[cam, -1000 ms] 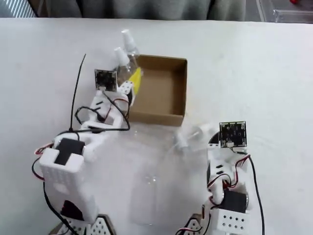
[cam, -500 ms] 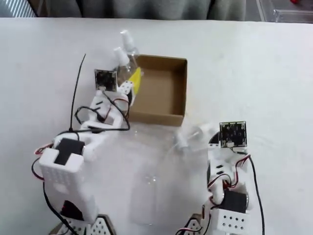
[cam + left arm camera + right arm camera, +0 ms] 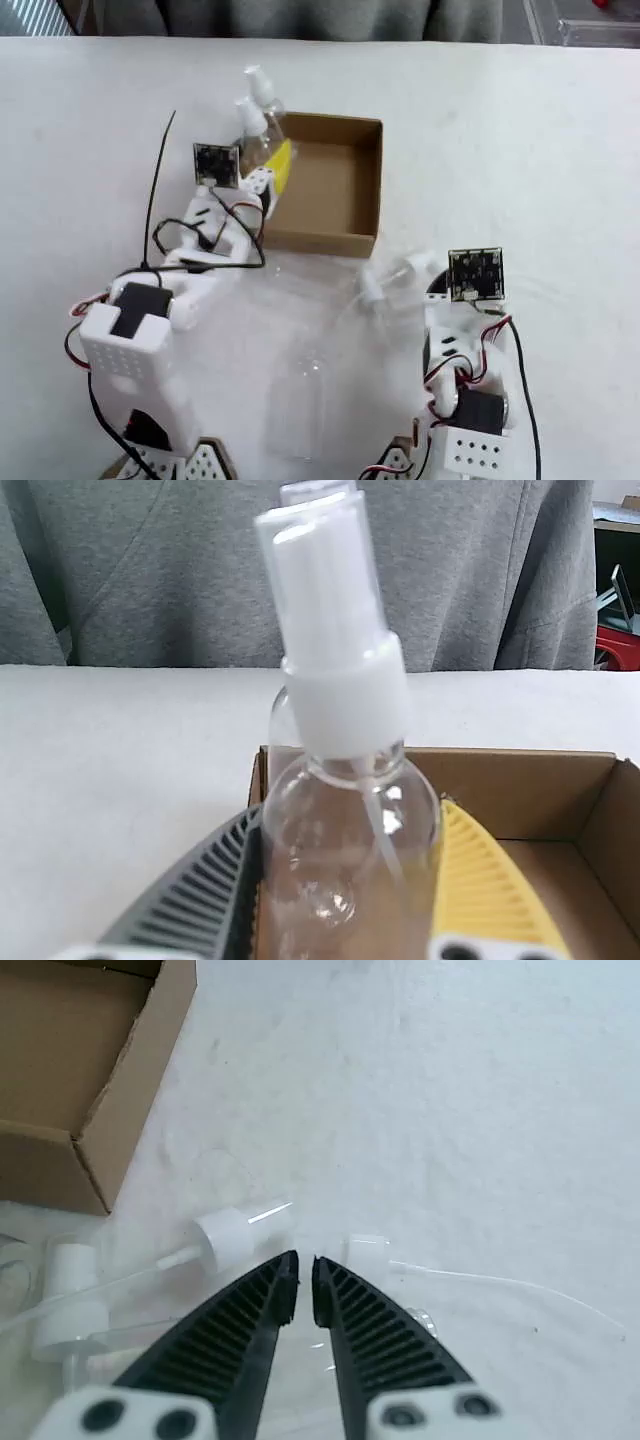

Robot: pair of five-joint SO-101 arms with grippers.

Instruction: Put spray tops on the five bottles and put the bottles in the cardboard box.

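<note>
White tabletop point(image 3: 500, 130): left claw point(image 3: 340, 885) clamps a capped clear bottle point(image 3: 345, 810) at the rim of the cardboard box point(image 3: 320, 240); right claw point(image 3: 303, 1278), near it, closed to a slit, empty.

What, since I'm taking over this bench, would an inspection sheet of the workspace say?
Surface: white table.
Job's things: cardboard box open-topped; capped bottle held upright at the box's edge; second capped bottle just behind it; uncapped bottle lying on the table; loose spray tops lying near the right arm.
Clutter: nothing seen.
Grippers: left claw shut on the capped bottle; right claw shut, holding nothing, above the loose spray tops.
Cables: wires loop off both arms.
Surroundings: clear plastic item past the far edge.
</note>
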